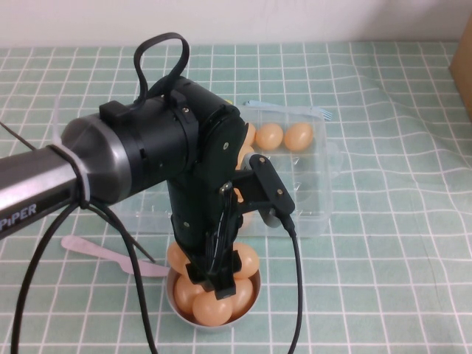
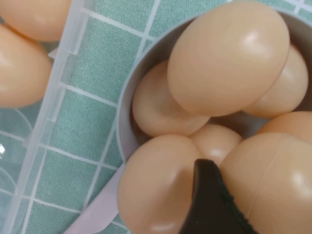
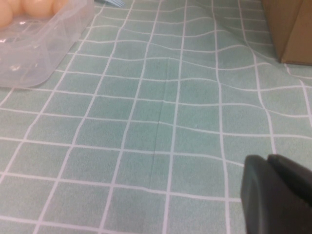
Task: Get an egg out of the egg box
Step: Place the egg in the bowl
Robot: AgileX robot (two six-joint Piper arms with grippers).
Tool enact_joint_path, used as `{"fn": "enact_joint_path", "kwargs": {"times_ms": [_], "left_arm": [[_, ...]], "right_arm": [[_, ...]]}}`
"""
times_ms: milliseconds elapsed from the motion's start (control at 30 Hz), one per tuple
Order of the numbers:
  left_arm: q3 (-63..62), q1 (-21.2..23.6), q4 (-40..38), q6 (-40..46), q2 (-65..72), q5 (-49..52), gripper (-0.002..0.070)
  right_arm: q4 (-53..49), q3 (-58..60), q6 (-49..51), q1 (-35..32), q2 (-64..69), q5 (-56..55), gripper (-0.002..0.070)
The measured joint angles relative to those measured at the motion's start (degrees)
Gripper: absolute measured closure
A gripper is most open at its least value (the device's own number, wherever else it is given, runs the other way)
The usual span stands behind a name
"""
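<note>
The clear plastic egg box (image 1: 324, 169) stands mid-table with a few tan-orange eggs (image 1: 284, 136) in its far cells; its wall also shows in the left wrist view (image 2: 58, 97) and the right wrist view (image 3: 39, 44). My left gripper (image 1: 210, 284) points down into a small grey bowl (image 1: 171, 299) in front of the box, which holds several eggs. In the left wrist view one black finger (image 2: 207, 195) presses against the side of an egg (image 2: 278, 195) lying on the pile; the other finger is out of view. My right gripper (image 3: 275, 195) is shut and empty, low over the cloth.
A pink plastic knife (image 1: 96, 251) lies left of the bowl, under the left arm. A blue fork (image 1: 295, 109) lies behind the egg box. A cardboard box (image 1: 464, 66) stands at the far right edge. The green checked cloth is wrinkled on the right.
</note>
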Motion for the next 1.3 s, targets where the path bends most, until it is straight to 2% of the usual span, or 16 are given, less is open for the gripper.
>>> {"fn": "enact_joint_path", "kwargs": {"times_ms": [467, 1033, 1133, 1267, 1300], "left_arm": [[0.0, 0.0, -0.6, 0.0, 0.0, 0.0, 0.0277], [-3.2, -0.6, -0.3, -2.3, -3.4, -0.1, 0.0279], [0.0, -1.0, -0.2, -2.3, -9.4, -3.1, 0.0344], [8.0, -1.1, -0.2, -3.6, -20.4, -11.5, 0.0572], [10.2, -1.1, -0.1, -4.4, -23.1, -13.6, 0.0608]], "right_arm": [[0.0, 0.0, 0.0, 0.0, 0.0, 0.0, 0.0694], [0.0, 0.0, 0.0, 0.0, 0.0, 0.0, 0.0694], [0.0, 0.0, 0.0, 0.0, 0.0, 0.0, 0.0694], [0.0, 0.0, 0.0, 0.0, 0.0, 0.0, 0.0694], [0.0, 0.0, 0.0, 0.0, 0.0, 0.0, 0.0694]]}}
